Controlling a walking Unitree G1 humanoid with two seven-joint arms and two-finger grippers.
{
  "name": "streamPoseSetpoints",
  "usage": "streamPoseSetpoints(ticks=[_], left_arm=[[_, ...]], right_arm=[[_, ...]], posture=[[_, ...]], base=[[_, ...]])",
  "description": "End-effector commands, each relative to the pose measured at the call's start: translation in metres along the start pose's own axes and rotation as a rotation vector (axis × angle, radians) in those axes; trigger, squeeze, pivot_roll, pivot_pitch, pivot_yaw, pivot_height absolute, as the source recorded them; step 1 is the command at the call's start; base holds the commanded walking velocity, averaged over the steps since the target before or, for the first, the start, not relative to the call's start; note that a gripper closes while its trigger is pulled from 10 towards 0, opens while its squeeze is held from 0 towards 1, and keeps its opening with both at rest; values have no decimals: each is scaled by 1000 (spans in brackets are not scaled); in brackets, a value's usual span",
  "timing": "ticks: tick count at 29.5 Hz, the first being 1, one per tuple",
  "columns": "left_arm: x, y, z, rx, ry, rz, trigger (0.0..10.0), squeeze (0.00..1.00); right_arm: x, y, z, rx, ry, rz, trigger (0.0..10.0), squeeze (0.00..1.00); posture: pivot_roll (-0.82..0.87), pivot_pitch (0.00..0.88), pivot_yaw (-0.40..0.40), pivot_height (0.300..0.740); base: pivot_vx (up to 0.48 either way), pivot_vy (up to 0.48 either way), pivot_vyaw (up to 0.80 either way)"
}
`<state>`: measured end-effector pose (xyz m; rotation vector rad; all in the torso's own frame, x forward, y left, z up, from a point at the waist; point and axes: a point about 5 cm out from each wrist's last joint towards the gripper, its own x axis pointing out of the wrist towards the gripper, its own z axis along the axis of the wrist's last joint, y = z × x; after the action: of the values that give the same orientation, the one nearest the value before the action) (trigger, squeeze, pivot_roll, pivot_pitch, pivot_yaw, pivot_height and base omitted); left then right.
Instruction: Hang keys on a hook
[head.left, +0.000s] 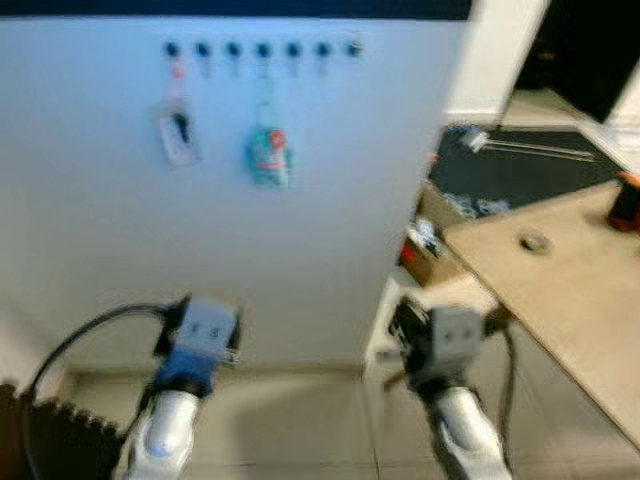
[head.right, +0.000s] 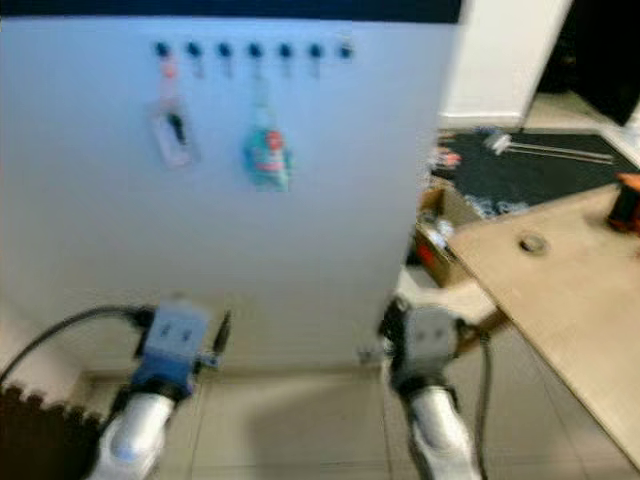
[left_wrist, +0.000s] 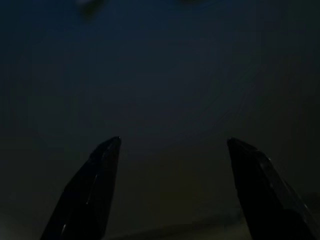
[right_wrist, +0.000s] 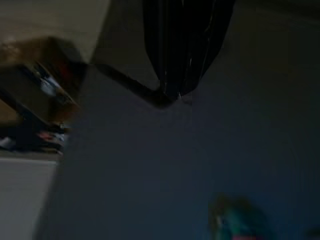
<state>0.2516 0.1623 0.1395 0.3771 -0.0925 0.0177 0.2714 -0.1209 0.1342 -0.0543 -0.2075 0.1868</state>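
My two arms sit lowest and closest in the head views, both held low in front of a white wall (head.left: 300, 230). My left gripper (left_wrist: 170, 192) points at that wall, and in its dark wrist view its two black fingers (left_wrist: 95, 190) stand wide apart with nothing between them. My right gripper (right_wrist: 182, 60) also faces the wall; its fingers are pressed together into one dark point, and I cannot make out anything held in them.

High on the wall runs a row of hooks (head.left: 262, 49), dark round knobs in a line. From the hook at the row's left end hangs a white tag (head.left: 176, 135) with a dark piece on it, which may be keys, though the blur keeps me from being sure. From the middle hook hangs a teal pouch (head.left: 268, 156) with a red patch; the same pouch shows dimly in my right wrist view (right_wrist: 235, 220). Both hanging things are well above my grippers and well apart from them, the tag roughly over my left arm.

To my right, past the wall's corner, a tan table (head.left: 560, 290) juts in, with a small ring (head.left: 534, 241) lying on it and a red thing (head.left: 626, 200) at its far edge. Beyond it lies a dark mat (head.left: 520, 170) on the floor.
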Motion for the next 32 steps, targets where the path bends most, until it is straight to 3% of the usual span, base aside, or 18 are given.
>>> streamPoseSetpoints(ticks=[1,7,29,32], left_arm=[[-2,-4,-3,10,14,-19,10000,0],[-2,-3,-3,-1,19,-10,10000,0],[-4,-5,-5,-15,22,-16,10000,0],[-4,-5,-6,-13,23,-19,10000,0]], right_arm=[[-7,-8,-6,-19,32,-24,10000,0],[-6,-7,-5,-10,26,-18,10000,0],[-13,-6,-10,-9,41,11,10000,0],[-11,-7,-2,-36,0,12,10000,0]], posture=[[131,160,-15,740],[131,160,-15,740],[125,152,-18,740],[125,149,-16,740]], base=[[480,0,775],[397,0,129],[0,0,0],[0,0,0]])
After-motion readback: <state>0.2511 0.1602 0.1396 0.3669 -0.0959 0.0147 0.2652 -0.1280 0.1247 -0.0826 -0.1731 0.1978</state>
